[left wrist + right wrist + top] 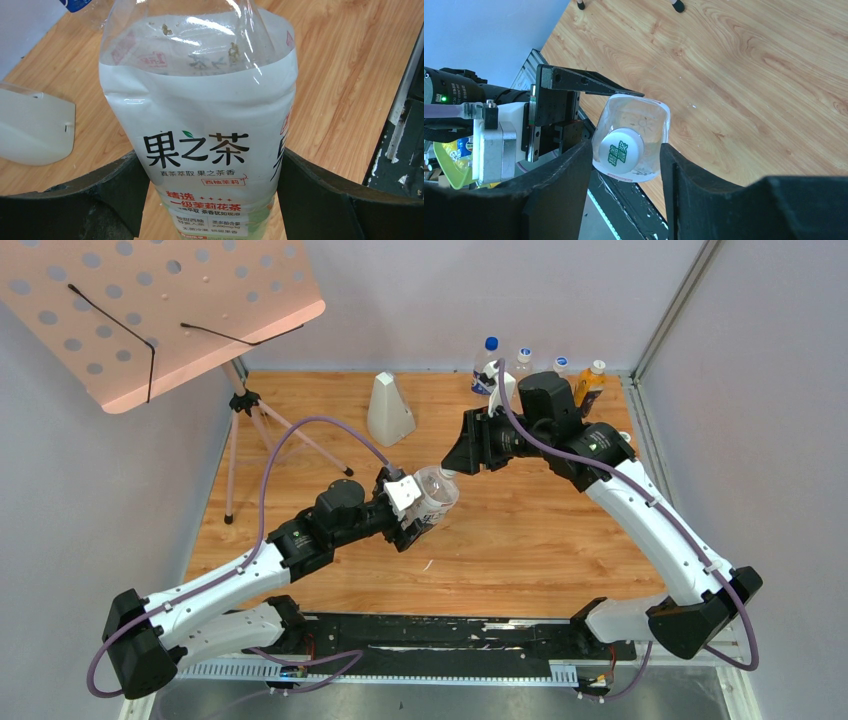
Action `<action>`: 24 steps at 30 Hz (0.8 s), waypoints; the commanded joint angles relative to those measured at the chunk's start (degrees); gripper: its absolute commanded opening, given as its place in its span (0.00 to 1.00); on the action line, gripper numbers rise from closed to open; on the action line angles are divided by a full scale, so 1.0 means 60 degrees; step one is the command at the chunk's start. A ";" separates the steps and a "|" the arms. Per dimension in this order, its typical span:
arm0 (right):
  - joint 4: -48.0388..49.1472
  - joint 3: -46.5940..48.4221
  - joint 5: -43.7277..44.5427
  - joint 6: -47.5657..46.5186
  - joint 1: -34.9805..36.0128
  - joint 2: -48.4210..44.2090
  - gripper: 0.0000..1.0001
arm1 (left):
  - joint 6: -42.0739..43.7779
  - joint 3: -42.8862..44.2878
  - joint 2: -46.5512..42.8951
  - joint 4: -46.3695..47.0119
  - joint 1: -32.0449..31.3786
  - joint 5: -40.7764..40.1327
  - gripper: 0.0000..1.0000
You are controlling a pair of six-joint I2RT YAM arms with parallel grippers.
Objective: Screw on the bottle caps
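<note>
The larger clear bottle [432, 498] with its white and green label [200, 125] hangs tilted above the table, and my left gripper [415, 508] [210, 165] is shut on its body. A white bottle cap [621, 151] with green print sits on the bottle's neck [649, 120]; in the right wrist view I look straight down on it. My right gripper [452, 465] [625, 147] has a finger on each side of the cap. The left finger is close against it and a gap shows at the right finger, so the jaws stand open.
A white cone-shaped object [389, 410] [35, 130] stands behind the left gripper. Several small bottles [487, 362] and an orange juice bottle [590, 380] line the back right edge. A pink perforated music stand [160, 310] on a tripod overhangs the back left corner.
</note>
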 commanded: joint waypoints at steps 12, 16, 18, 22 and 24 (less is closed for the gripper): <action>0.0146 0.0351 -0.0276 0.0070 0.0071 0.0160 0.44 | 0.0152 0.0697 0.0025 -0.0008 0.0026 0.0085 0.08; 0.0149 0.0350 -0.0284 0.0028 0.0100 0.0193 0.44 | 0.0113 0.0820 0.0090 -0.0132 0.0026 0.0119 0.08; 0.0142 0.0361 -0.0273 0.0012 0.0115 0.0197 0.42 | 0.0094 0.0859 0.0116 -0.0158 0.0034 0.0146 0.08; 0.0146 0.0342 -0.0221 -0.0046 0.0115 0.0161 0.30 | 0.0073 0.0874 0.0158 -0.0194 0.0034 0.0210 0.08; 0.0174 0.0293 -0.0192 -0.0085 0.0117 0.0121 0.25 | 0.0032 0.0878 0.0137 -0.0195 0.0024 0.0272 0.07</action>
